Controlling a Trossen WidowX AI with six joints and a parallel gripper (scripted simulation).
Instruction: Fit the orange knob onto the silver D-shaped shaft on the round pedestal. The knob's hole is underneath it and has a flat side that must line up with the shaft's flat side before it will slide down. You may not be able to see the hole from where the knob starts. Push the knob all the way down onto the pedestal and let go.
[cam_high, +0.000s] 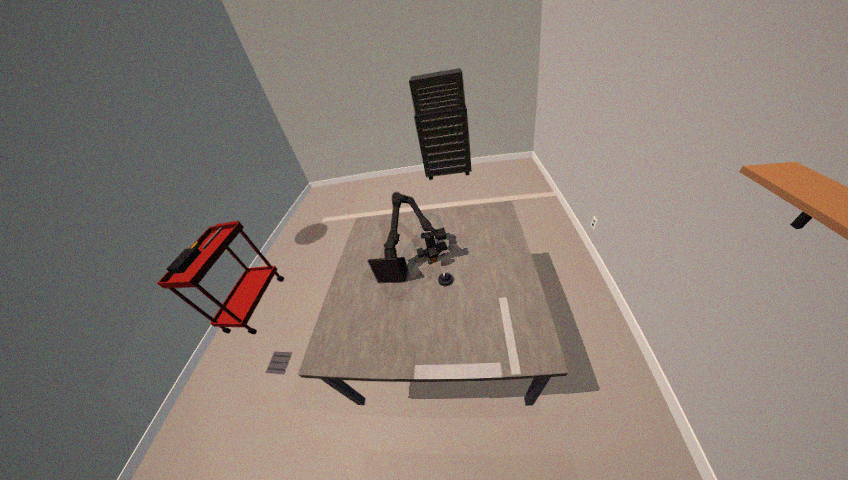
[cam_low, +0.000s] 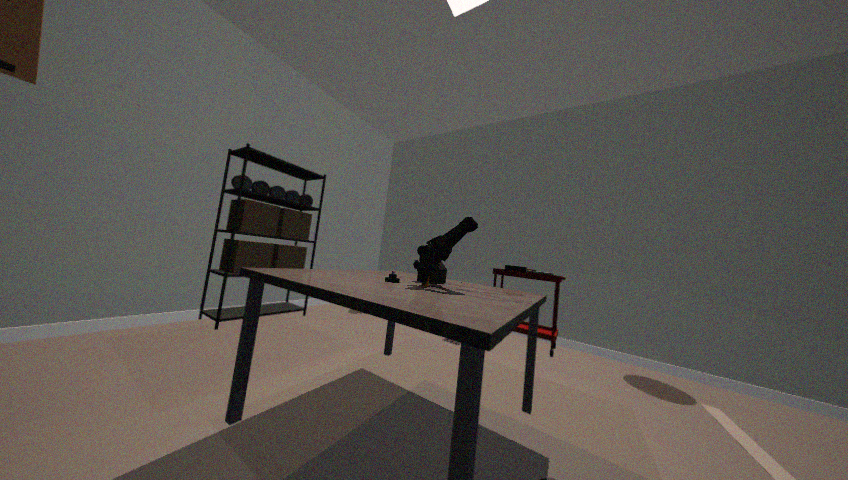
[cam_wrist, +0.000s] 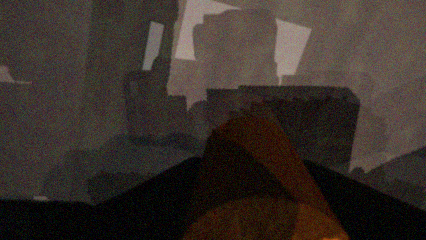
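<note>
Near the middle of the top view, the black arm (cam_high: 393, 226) (cam_low: 455, 233) bends over the wood-look table (cam_high: 416, 333) (cam_low: 368, 297), with its gripper (cam_high: 432, 256) (cam_low: 427, 280) (cam_wrist: 248, 168) pointing down at the orange knob (cam_high: 433, 260) (cam_low: 426, 283) (cam_wrist: 260, 220); in the wrist view the knob fills the lower middle, and the dark fingers come in against it from both sides, so it looks gripped to me; the top view only gives you a tiny bit of orange under the gripper, fwiw.

Slightly lower and to the right in that same view is the round pedestal (cam_high: 445, 280) (cam_low: 392, 279), with the shaft (cam_high: 444, 274) sticking up from it; the knob is off to the side, near the pedestal but not on the shaft; from the exterior view the pedestal is left of the knob; can't make out the knob's hole or the shaft's flat side in any of these, sorry.

Over at the left of the top view there's a red cart (cam_high: 243, 297) (cam_low: 535, 275), and a dark slatted cabinet (cam_high: 443, 136) sits up top; the exterior view also has a shelf rack (cam_low: 318, 220) left of center, loaded with boxes and round things.
</note>
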